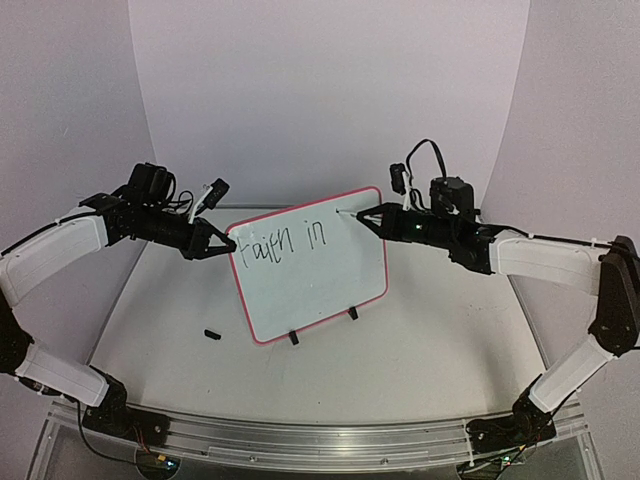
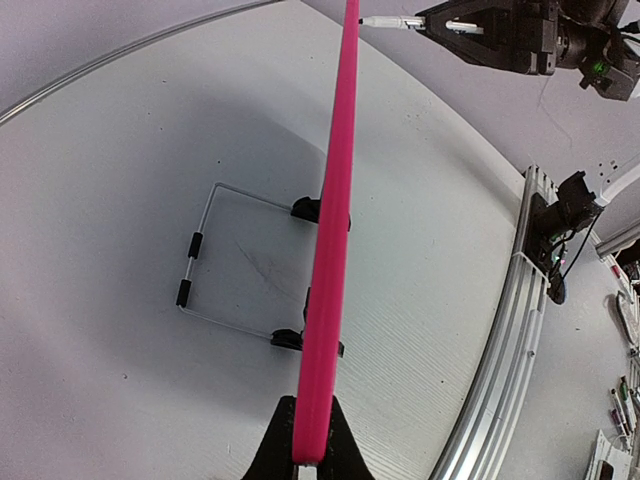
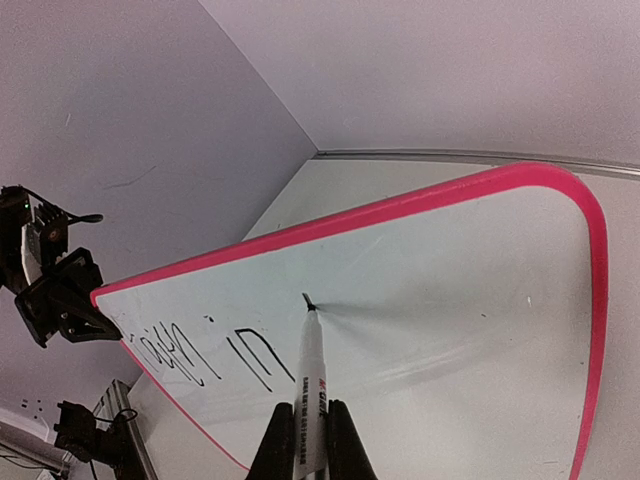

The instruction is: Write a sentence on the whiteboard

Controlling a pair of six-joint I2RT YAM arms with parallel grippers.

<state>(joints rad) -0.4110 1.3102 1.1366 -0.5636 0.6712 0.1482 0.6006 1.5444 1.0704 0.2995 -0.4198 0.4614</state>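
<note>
The whiteboard [image 1: 320, 275], white with a pink-red frame, stands tilted on two black clip feet in the middle of the table. Black handwriting reading roughly "Faith in" runs along its top left. My left gripper [image 1: 224, 245] is shut on the board's left edge [image 2: 330, 250], which I see edge-on in the left wrist view. My right gripper [image 1: 372, 219] is shut on a white marker [image 3: 312, 390]. The marker's black tip touches the board's face [image 3: 470, 300] just right of the word "in", at the start of a small stroke.
A small black marker cap [image 1: 211, 333] lies on the table left of the board. A wire stand [image 2: 205, 265] props the board from behind. An aluminium rail [image 1: 320, 435] runs along the table's near edge. White walls enclose the back and sides.
</note>
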